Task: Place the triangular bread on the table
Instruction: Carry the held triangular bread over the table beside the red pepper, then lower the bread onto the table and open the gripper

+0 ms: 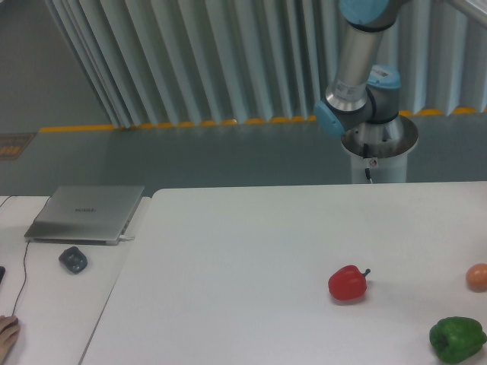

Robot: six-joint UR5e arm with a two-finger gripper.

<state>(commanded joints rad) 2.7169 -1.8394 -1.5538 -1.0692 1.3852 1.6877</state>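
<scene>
The triangular bread is out of view. The white table (243,258) fills the lower right of the camera view. Only the arm's base and lower joints (358,106) show at the back right, behind the table's far edge. The gripper is out of the frame, so its state cannot be seen.
A red bell pepper (348,283) lies on the table at the right. A green bell pepper (457,338) sits at the lower right corner. A small round orange-pink fruit (478,277) is at the right edge. A grey laptop (85,214) and mouse (73,259) rest on the adjoining desk at left.
</scene>
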